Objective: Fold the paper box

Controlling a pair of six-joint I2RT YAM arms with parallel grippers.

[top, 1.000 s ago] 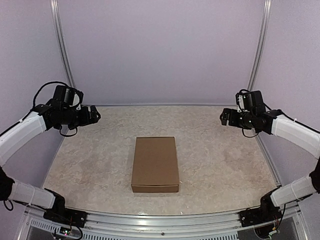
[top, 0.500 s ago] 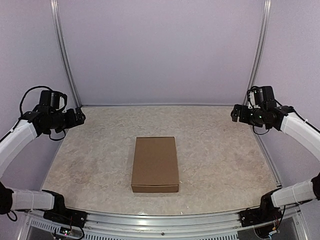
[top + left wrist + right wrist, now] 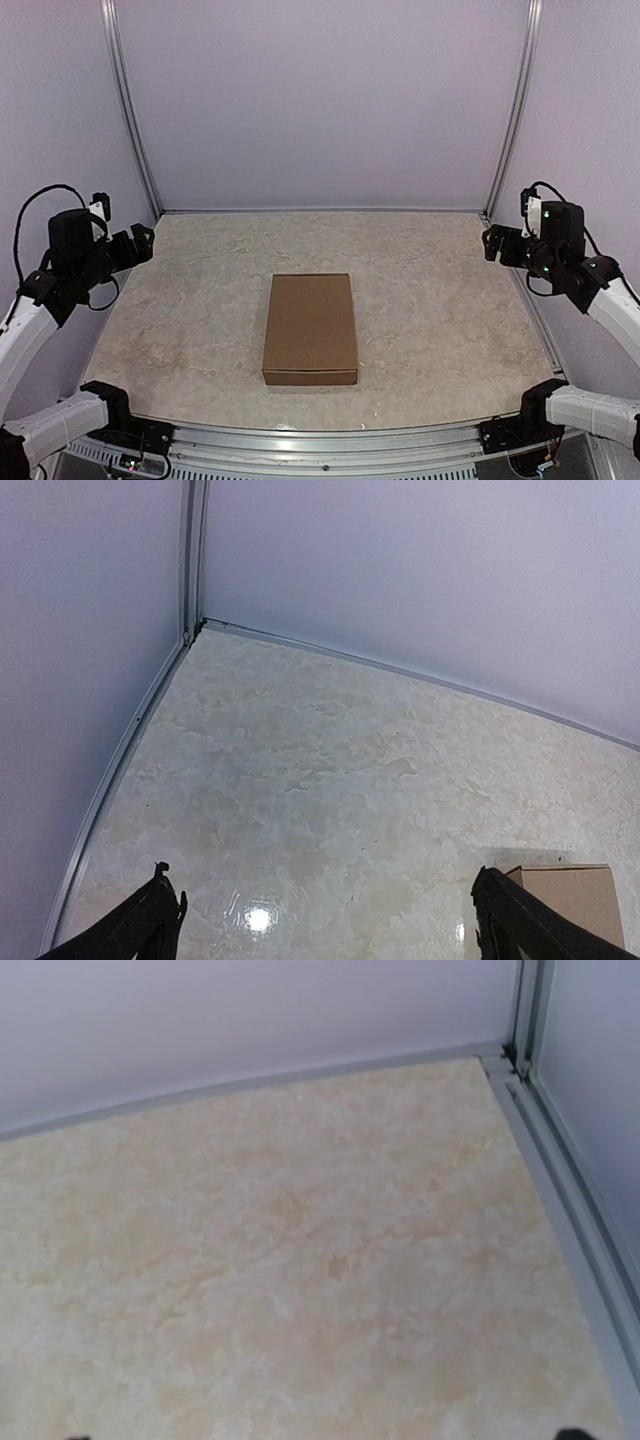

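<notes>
While two end effectors (image 3: 138, 245) (image 3: 494, 244) gape, one paper box (image 3: 311, 325) lies closed.

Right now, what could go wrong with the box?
1. The paper box lies closed in the middle of the table, and nothing presses on it, so its lid might spring open.
2. The left arm and right arm are off at the sides with open jaws; the right wrist view shows no box, so a reach from there could miss.

Paper box (image 3: 311, 327), seemingly closed, mid-table
</notes>
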